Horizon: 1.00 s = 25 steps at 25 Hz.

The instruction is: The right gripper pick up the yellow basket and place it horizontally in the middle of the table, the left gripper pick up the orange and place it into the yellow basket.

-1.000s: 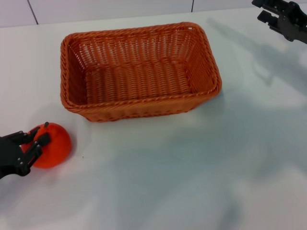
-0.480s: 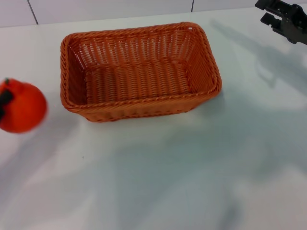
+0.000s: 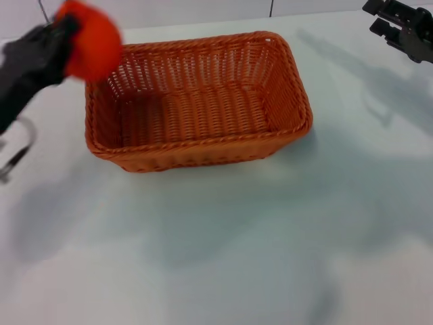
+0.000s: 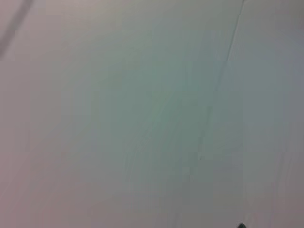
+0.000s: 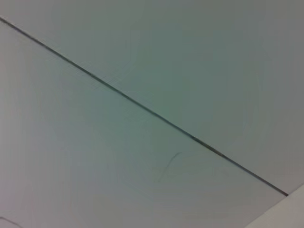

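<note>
The left gripper [image 3: 64, 42] is up in the air at about ten o'clock, squeezing the orange [image 3: 91, 39] above the far left corner of the yellow basket [image 3: 196, 101]. The basket sits on the table [image 3: 270, 237], long side running left to right, open top up. The right gripper [image 3: 399, 27] waits at two o'clock; it is partly open.

Bright, even light; soft grey shadows spread across the glossy counter [image 3: 223, 237]. The orange [image 3: 91, 37] and left end effector [image 3: 64, 34] smear with motion blur. Both wrist views show a pale surface with dark lines.
</note>
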### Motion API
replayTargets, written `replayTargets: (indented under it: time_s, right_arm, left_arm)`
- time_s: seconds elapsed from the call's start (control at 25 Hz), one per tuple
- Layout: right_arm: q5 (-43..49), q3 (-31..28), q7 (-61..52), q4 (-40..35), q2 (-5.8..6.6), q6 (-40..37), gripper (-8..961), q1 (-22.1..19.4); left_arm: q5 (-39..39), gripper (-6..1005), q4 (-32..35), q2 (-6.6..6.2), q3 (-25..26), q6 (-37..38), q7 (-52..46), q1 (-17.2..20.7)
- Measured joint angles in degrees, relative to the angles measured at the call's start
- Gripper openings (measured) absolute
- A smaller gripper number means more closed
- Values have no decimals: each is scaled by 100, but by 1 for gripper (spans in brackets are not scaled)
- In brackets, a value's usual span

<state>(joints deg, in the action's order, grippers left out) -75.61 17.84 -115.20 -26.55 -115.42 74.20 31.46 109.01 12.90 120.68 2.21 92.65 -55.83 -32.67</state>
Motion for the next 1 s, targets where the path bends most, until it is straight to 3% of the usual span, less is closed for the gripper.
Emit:
replayTargets:
  time_s: [0.12, 0.2, 0.48, 0.68, 1.0]
  right_arm:
    - [-1, 2, 7, -9, 12, 91, 665, -15]
    - [-2, 10, 23, -18, 16, 149, 665, -43]
    - [-6, 2, 167, 5, 19, 255, 665, -185]
    - [-46, -112, 351, 1, 1, 334, 665, -266]
    - [-696, -226, 1221, -58, -27, 786, 661, -570]
  left_arm:
    - [19, 63, -33, 207, -171, -465, -4, -437]
    - [22, 140, -44, 283, -222, -712, -8, -585]
    - [-27, 347, -198, 313, -278, -895, 25, -699]
    - [-474, 462, -256, 322, -255, -729, 83, -526]
    - [-1753, 797, -302, 324, -171, -193, 191, 149]
